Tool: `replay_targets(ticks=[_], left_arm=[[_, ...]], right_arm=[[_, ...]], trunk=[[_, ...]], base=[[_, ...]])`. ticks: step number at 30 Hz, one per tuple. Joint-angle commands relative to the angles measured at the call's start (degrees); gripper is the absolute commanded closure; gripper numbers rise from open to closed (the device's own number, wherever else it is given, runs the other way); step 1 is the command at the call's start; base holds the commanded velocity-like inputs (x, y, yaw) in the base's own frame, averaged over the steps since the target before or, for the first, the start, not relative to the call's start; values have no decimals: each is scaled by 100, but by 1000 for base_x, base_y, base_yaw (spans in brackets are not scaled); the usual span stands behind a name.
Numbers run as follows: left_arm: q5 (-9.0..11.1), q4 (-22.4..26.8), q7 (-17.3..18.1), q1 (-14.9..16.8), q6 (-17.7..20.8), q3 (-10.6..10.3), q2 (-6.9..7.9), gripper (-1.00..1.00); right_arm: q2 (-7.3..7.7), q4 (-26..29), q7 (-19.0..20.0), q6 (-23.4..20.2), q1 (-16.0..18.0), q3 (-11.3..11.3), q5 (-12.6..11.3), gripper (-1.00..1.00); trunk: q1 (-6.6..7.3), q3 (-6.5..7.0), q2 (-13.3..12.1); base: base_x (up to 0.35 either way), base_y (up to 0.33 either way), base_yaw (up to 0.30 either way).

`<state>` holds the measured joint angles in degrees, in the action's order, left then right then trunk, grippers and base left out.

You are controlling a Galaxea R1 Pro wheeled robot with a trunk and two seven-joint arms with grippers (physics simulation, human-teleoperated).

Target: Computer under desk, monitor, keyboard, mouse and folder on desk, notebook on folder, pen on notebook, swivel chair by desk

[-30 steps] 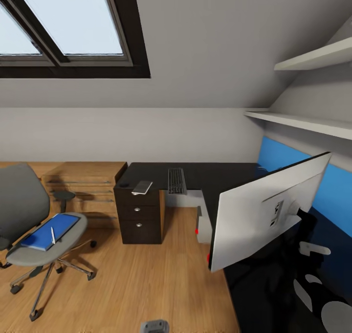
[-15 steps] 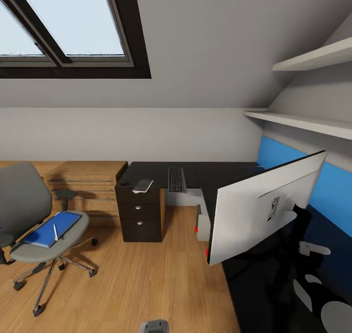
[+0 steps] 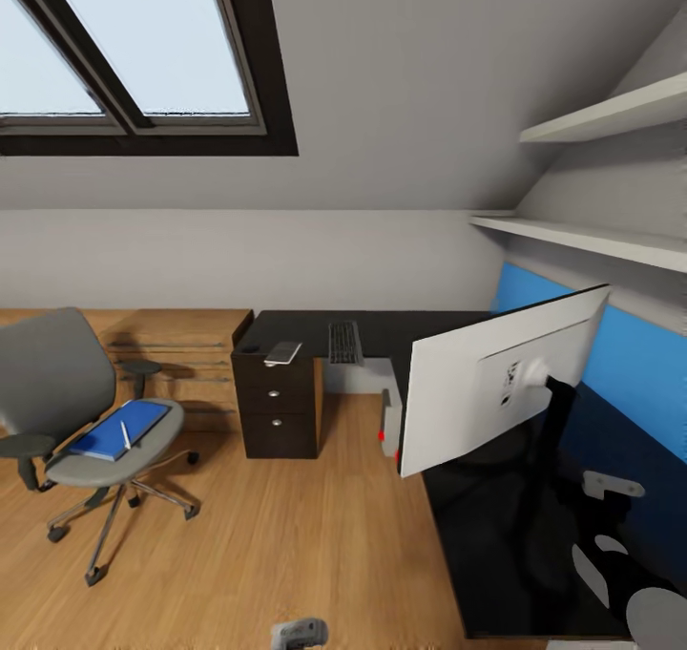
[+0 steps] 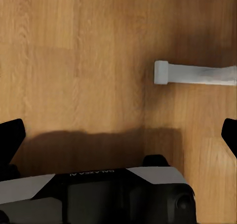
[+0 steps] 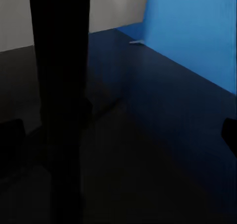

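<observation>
Chair [image 3: 72, 411] at the lower left of the head view: grey seat, tall back, black armrests, metal legs on casters, standing on the wood floor [image 3: 267, 545]. On its seat lies the bright blue folder [image 3: 119, 429], with a short white pen [image 3: 125, 434] on top of it. Right of the chair, a light-wood chest of drawers [image 3: 181, 345] sits against the wall. Next, mid-frame, comes the desk [image 3: 382, 330] with its glossy black top and dark drawer unit (two silver knobs show). A flat grey notebook [image 3: 282, 351] lies at the desk's left end, a small dark mouse [image 3: 247, 349] beside it, and the keyboard [image 3: 343, 342] farther right. Below the desk edge stands the light grey computer [image 3: 388, 426] with a red dot. At right, the monitor [image 3: 501, 383] shows its pale back, tilted, above the desk.

The left claw [image 4: 118, 140] hangs over the floor, its fingers spread wide; the right claw [image 5: 118, 130] is likewise spread above the desktop.
</observation>
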<state>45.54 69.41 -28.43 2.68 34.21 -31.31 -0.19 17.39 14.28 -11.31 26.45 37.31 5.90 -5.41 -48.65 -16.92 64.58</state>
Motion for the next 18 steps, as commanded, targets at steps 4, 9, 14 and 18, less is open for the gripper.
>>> replay_targets(ticks=[4,9,14,18], left_arm=[[61,6,-61,5,-187,-6,1,-100],[47,-195,-70,5,-1143,36,41,-100],[39,-319,-71,5,-1416,79,56,-100],[4,-367,-74,5,-1479,130,57,-100]], right_arm=[[1,-4,11,29,5,-10,-60,-100],[-273,370,8,-357,5,-3,-61,-100],[-351,871,11,-1185,-2,1,-78,-100],[-373,1499,14,-2198,-21,7,-124,-100]], trunk=[[3,-7,5],[3,-7,5],[3,-7,5],[3,-7,5]], base=[[-182,0,0],[-40,0,0],[0,0,0],[0,0,0]])
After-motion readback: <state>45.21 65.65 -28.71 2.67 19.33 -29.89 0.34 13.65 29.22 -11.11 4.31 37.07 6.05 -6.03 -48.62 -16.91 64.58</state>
